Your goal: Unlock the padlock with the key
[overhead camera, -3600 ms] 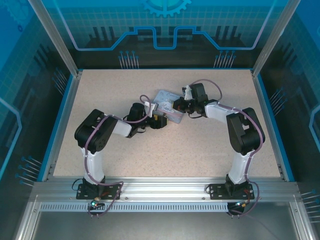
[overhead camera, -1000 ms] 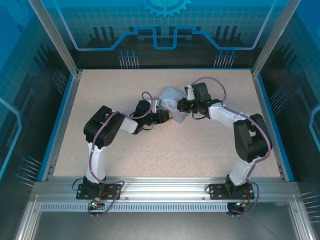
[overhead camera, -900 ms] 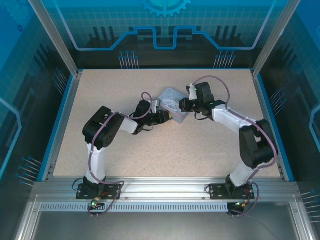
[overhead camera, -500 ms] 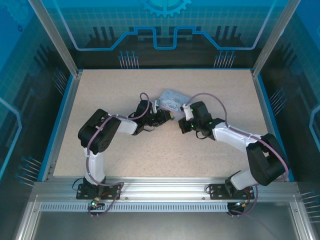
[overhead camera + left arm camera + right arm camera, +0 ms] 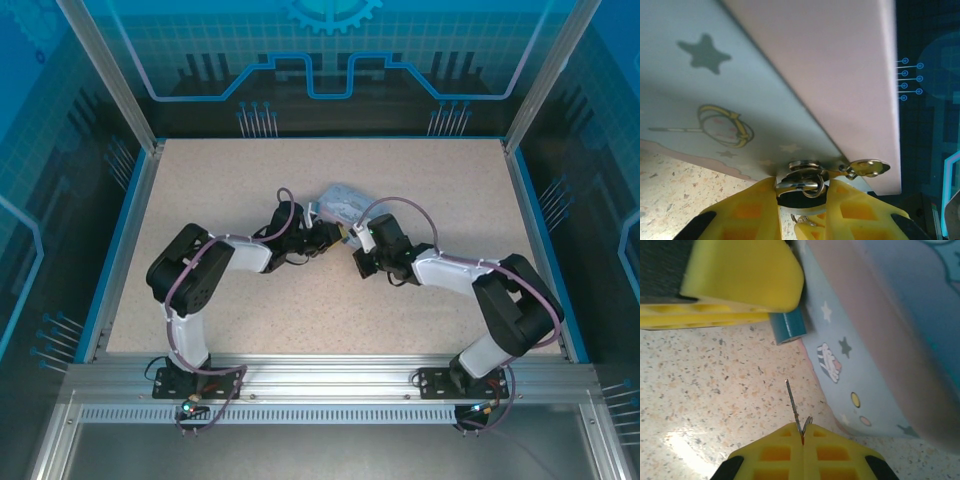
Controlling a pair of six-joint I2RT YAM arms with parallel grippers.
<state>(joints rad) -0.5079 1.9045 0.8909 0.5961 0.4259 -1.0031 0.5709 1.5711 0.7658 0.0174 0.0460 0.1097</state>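
Observation:
The padlock (image 5: 807, 186), a small dark body with a silver shackle, hangs on the hasp of the pale blue patterned tin (image 5: 740, 100). My left gripper (image 5: 802, 200) is shut on it, a yellow finger on each side. A brass tab (image 5: 867, 167) sticks out beside the hasp. My right gripper (image 5: 802, 432) is shut on the key (image 5: 792, 402), whose thin blade points forward over the table, short of the tin (image 5: 865, 365). The left gripper's yellow finger (image 5: 740, 275) lies ahead of the key, with a small teal block (image 5: 788, 326) at its tip. From above, both grippers (image 5: 335, 235) (image 5: 356, 256) meet at the tin's (image 5: 345, 200) near edge.
The speckled table (image 5: 250, 300) is bounded by a blue rim (image 5: 120, 250) and glass walls. Both arms (image 5: 190, 280) (image 5: 510, 300) bend inward toward the middle.
My right arm has swung from the tin's right side down to its near edge, carrying the key. The left gripper has closed on the padlock, and the tin has shifted slightly.

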